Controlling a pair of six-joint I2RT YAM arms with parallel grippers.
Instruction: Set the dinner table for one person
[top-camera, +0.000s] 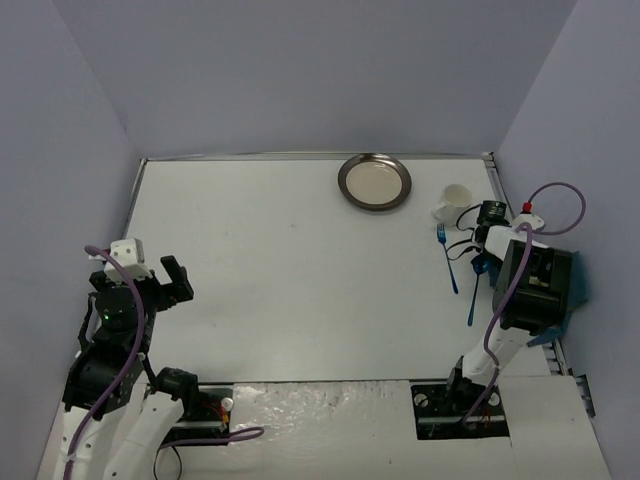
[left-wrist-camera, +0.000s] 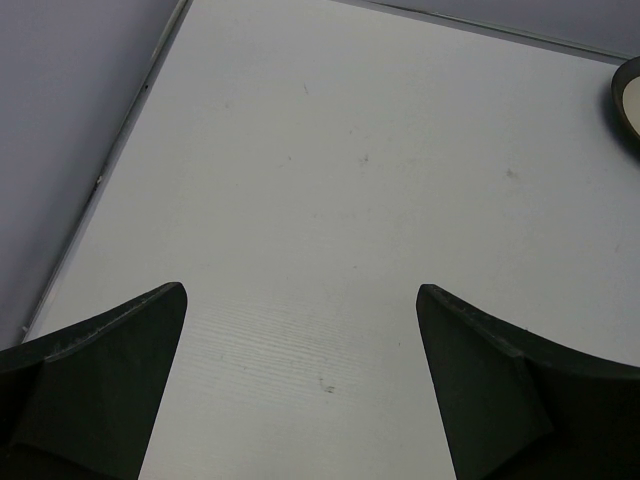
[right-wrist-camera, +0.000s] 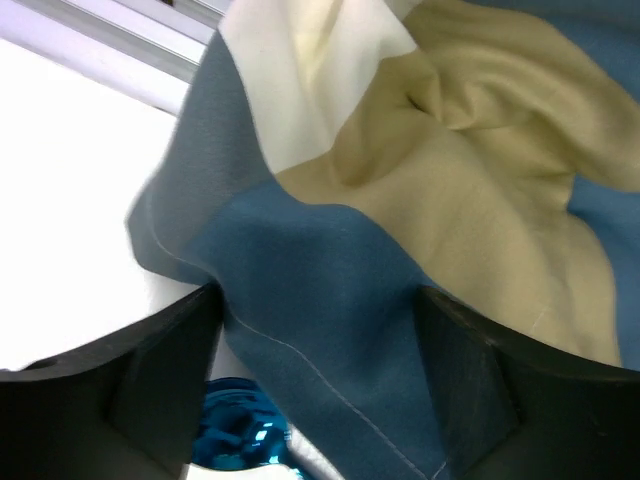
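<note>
So the dinner table is a big flat matte-white rectangular top with a thin metal rim, filling the whole space from the arm bases out to the far wall; it looks rigid and fixed, so I'd say there's nowhere to grab it and no reason to, you just set stuff down on it; the surface looks smooth and hard, so I'd guess light pieces could skate if nudged; up close it's plain white with a few faint scuffs. Everything else sits on its right side: a crumpled blue-and-tan striped cloth placemat at the right edge, with the right gripper straddling a bunched fold of it, fingers fairly wide; honestly can't tell whether it's pinching the cloth or just around it. Just left of that are a blue plastic fork and a blue plastic spoon; beyond them is a small white cup; a round metal-rimmed plate is at the far edge. The left gripper hangs wide apart over bare table, holding nothing.
</note>
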